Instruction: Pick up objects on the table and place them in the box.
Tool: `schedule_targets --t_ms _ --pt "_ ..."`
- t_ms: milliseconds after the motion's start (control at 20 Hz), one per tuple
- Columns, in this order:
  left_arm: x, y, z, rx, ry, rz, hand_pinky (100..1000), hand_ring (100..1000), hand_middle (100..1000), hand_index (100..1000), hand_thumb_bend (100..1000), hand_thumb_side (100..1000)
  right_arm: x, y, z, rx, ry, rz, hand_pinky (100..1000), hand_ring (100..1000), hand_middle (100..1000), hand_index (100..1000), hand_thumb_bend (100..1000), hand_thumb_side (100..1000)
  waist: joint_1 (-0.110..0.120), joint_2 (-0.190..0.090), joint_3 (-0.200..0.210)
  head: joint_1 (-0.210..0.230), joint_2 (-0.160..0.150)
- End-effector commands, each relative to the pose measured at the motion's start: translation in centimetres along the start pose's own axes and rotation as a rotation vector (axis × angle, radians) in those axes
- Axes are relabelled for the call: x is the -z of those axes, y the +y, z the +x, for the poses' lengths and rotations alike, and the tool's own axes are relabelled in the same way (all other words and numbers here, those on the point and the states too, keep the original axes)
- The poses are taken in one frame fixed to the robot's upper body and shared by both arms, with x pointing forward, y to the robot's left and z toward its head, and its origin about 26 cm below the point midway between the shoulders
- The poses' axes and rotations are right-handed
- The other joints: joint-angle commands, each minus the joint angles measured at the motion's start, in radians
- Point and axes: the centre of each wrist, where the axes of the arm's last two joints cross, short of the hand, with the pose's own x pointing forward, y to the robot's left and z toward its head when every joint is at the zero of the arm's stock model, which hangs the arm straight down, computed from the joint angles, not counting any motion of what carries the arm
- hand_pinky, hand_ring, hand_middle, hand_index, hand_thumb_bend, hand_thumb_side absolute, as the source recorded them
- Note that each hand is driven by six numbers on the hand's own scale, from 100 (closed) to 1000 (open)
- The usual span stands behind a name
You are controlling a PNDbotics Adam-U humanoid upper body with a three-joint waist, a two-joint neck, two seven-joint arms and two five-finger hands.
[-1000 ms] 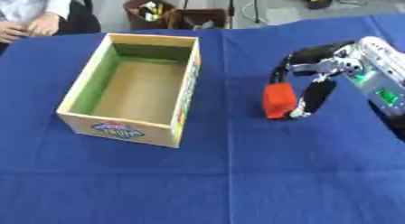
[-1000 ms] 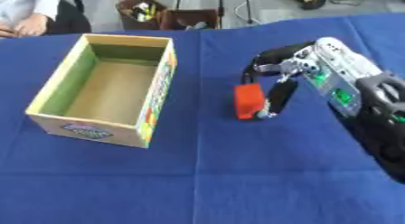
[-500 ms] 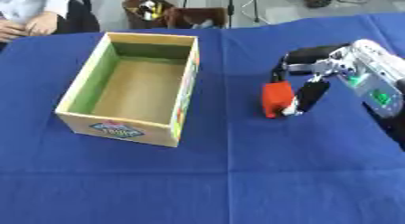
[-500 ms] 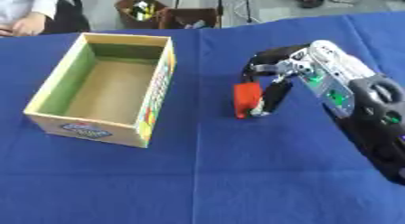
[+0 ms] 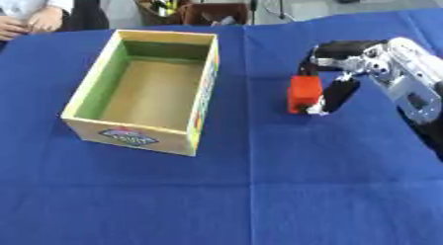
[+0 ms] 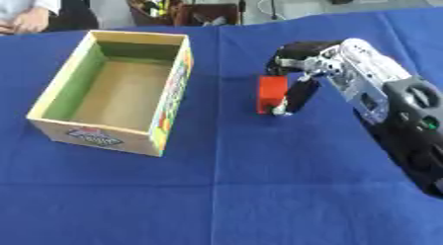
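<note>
Bearing an unreadable printed label, open cardboard box [image 5: 143, 86] is set on blue tablecloth [image 5: 259, 189]; orange-red block [image 5: 303, 94], upright beside it, is pinched by right hand [image 5: 339, 73].

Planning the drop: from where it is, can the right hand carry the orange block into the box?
Probably yes. The right hand has its fingers curled round the orange block. The box stands open-topped to its left, and only bare blue cloth lies between them.
</note>
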Motion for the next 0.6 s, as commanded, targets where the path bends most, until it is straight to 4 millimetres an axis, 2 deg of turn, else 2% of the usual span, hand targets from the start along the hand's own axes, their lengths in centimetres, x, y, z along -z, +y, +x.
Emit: schedule_targets --t_ms 50,350,600 --pt "0.6 0.1 0.5 0.009 -0.025 -0.009 482 635 570 741 338 875 -1.4 -2.3 0.5 0.018 -0.004 -0.109 720 704 389 425 100 410 -0.005 -0.026 0.001 0.008 0.011" --pt "0.6 0.2 0.6 0.009 -0.022 -0.009 483 633 570 742 336 875 -2.9 -5.3 2.6 0.03 -0.034 -0.249 708 688 362 391 100 436 -0.009 -0.034 0.001 0.025 0.007" --pt "0.6 0.2 0.6 0.01 -0.021 -0.009 484 633 570 742 335 875 -3.2 -7.7 4.9 0.013 -0.082 -0.328 706 682 353 384 100 449 -0.012 -0.04 0.003 0.026 0.005"
